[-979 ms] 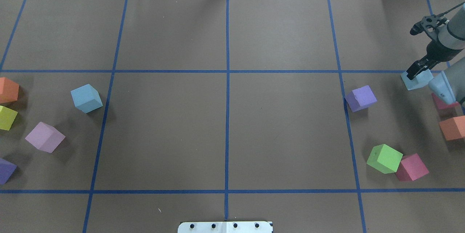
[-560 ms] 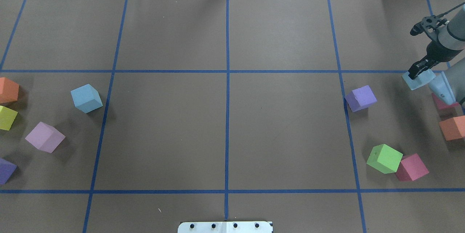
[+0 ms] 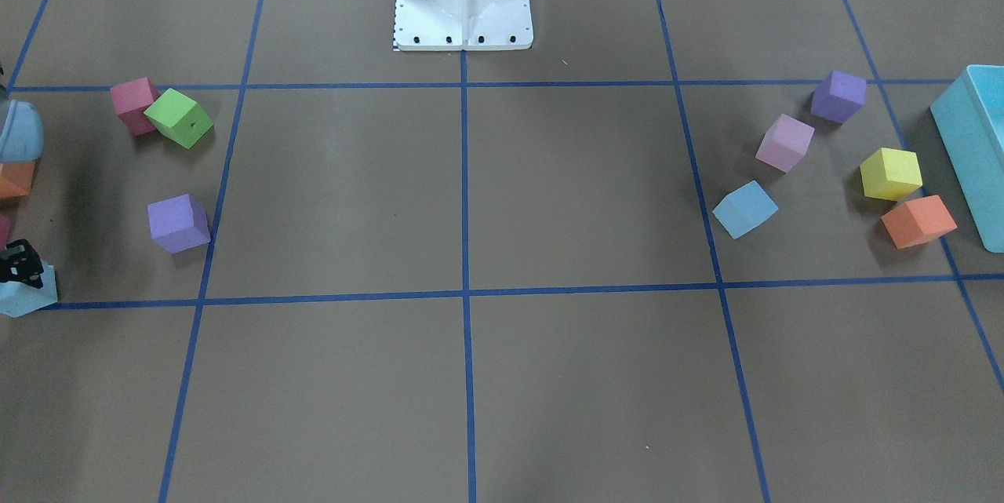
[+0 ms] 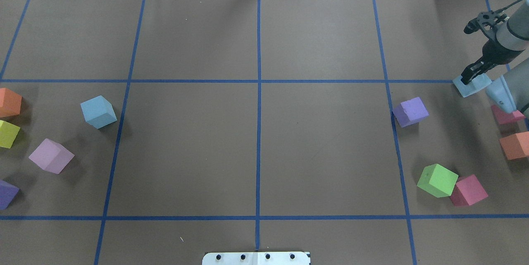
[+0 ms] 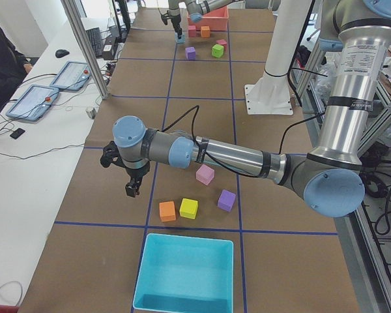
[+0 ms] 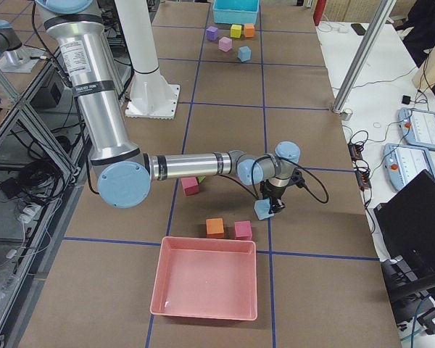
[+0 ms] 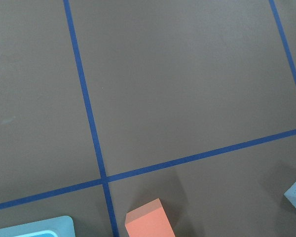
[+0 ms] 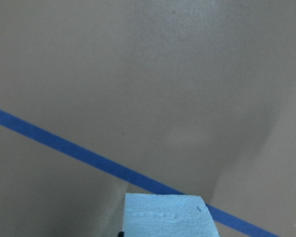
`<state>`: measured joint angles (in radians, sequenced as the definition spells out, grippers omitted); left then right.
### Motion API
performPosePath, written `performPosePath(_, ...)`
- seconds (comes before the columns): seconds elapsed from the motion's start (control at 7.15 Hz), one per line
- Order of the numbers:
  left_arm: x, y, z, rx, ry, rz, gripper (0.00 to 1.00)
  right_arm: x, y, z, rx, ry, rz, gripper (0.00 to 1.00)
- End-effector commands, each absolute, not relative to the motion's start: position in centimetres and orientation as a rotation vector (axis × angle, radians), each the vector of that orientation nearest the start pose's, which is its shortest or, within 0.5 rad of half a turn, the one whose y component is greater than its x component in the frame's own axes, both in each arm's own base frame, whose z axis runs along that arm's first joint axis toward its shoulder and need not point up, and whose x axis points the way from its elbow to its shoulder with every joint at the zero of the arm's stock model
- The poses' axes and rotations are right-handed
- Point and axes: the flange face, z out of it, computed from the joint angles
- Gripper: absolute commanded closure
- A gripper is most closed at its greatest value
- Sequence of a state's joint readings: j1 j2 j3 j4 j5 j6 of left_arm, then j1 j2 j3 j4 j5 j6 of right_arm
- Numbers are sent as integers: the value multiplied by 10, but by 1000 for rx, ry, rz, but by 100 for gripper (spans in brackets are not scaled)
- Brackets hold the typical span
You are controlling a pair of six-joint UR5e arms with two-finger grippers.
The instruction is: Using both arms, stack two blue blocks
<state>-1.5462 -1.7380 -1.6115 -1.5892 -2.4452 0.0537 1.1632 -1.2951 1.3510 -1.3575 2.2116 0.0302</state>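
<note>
right jaws grip one blue block point(image 4: 466, 87) (twin point(image 4: 98, 111) well apart).

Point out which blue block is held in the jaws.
The right-hand blue block, pinched in the right arm's jaws. The other blue block sits free on the robot's left, with nothing touching it.

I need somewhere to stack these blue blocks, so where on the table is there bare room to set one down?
The two middle squares are bare, bordered by the loose blue block and the purple cube. Crowded: around the green cube and red cube, and by the right gripper, shut on the held blue block.
</note>
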Motion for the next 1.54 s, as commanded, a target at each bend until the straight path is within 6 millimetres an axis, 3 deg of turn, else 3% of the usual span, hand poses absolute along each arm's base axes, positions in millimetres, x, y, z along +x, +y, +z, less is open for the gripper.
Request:
performPosePath(0.0,-43,-567,541,224,868,171,1,-166,-625,546,112,-721,-412,39)
performPosePath(0.14,-43,-567,541,224,868,171,1,-165,-626,488,102,-726,-394,38)
performPosePath(0.28,-43,-567,539,225,868,170,1,-171,-620,411,69,-728,-331,38)
performPosePath(0.42,-43,-567,533,220,874,134,1,-206,-598,348,48,-750,-277,38)
performPosePath(0.7,-43,-566,536,216,876,131,1,-337,-553,255,-16,-801,-133,39)
performPosePath(0.84,-43,-565,542,209,875,134,1,-383,-530,229,-11,-826,-93,39)
performPosePath(1.12,-40,-567,536,224,875,136,1,-467,-482,224,14,-844,-34,39)
performPosePath(1.26,-20,-575,521,210,883,129,1,-498,-477,223,27,-860,-3,39)
performPosePath(1.4,12,-592,491,175,903,74,1,-518,-468,219,24,-856,5,39)
